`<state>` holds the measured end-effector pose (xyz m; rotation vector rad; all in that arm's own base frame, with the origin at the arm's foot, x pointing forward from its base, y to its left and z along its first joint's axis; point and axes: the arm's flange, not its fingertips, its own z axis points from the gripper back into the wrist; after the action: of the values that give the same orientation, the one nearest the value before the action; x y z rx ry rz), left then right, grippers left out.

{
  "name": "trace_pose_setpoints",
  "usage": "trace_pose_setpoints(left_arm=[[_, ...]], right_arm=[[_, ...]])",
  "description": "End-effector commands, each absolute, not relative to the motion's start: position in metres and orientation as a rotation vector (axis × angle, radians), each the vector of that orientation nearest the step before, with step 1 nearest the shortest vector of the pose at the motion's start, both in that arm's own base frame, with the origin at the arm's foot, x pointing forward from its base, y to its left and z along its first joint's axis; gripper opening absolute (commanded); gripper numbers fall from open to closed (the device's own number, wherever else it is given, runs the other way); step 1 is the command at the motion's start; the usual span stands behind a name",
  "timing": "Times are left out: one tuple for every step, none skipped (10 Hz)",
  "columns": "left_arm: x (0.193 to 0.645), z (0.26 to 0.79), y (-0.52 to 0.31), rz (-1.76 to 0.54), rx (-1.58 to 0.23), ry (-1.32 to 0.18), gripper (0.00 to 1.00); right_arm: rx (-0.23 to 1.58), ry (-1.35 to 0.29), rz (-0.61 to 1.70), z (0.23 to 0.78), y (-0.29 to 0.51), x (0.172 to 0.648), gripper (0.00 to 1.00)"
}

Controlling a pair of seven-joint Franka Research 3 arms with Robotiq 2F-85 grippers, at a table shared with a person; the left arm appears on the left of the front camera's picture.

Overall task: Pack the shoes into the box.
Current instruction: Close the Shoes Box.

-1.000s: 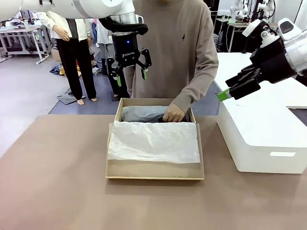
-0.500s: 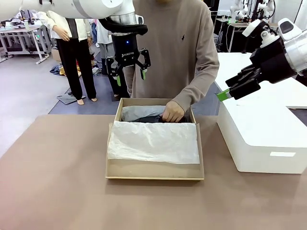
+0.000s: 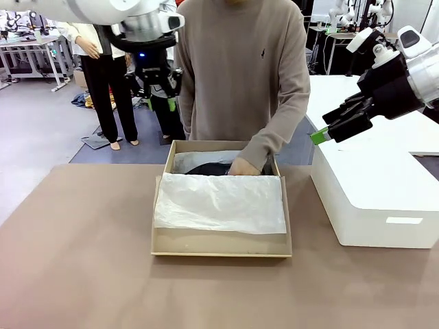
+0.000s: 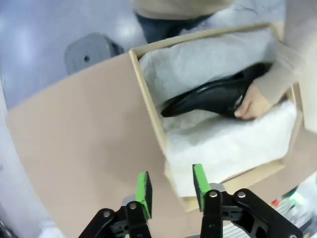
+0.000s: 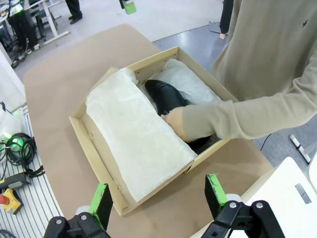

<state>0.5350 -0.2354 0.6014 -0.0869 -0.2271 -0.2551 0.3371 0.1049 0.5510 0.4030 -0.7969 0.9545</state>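
- A glossy black shoe [image 4: 208,96] lies on its side in the box [image 3: 219,248], on white tissue paper [image 3: 219,202]. Whether a second shoe lies beside it cannot be told.
- The person's hand [image 4: 252,101] rests on the heel end of the shoe, inside the box. The sleeve reaches in over the far wall.
- A sheet of the tissue paper covers most of the open lid.
- The box stands open at mid-table [image 3: 82,260], with its lid open on the near side.
- The left gripper [image 4: 171,186] is raised above and beyond the far left corner of the box, touching nothing. Its green pads [image 4: 143,188] stand apart with a moderate gap, and nothing is between them.
- The right gripper [image 5: 158,196] hangs above the near edge of the white block [image 3: 370,199], to the right of the box. Its jaws are spread wide and empty.
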Motion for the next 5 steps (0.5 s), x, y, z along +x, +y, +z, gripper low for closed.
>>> trace_pose_setpoints(left_arm=[[0.523,0.593,-0.201,-0.505,-0.117,-0.200,0.00],[0.526,0.592,-0.190,-0.617,-0.147,-0.168,0.00],[0.530,0.592,-0.179,-0.756,-0.196,-0.146,0.00],[0.533,0.591,-0.170,-0.882,-0.225,-0.138,0.00],[0.534,0.590,-0.166,-0.969,-0.198,-0.123,0.00]], right_arm=[[0.422,-0.805,0.961,0.550,0.105,0.339,1.00],[0.422,-0.805,0.961,0.550,0.105,0.339,1.00],[0.422,-0.805,0.961,0.550,0.105,0.339,1.00],[0.422,-0.805,0.961,0.550,0.105,0.339,1.00],[0.422,-0.805,0.961,0.550,0.105,0.339,1.00]])
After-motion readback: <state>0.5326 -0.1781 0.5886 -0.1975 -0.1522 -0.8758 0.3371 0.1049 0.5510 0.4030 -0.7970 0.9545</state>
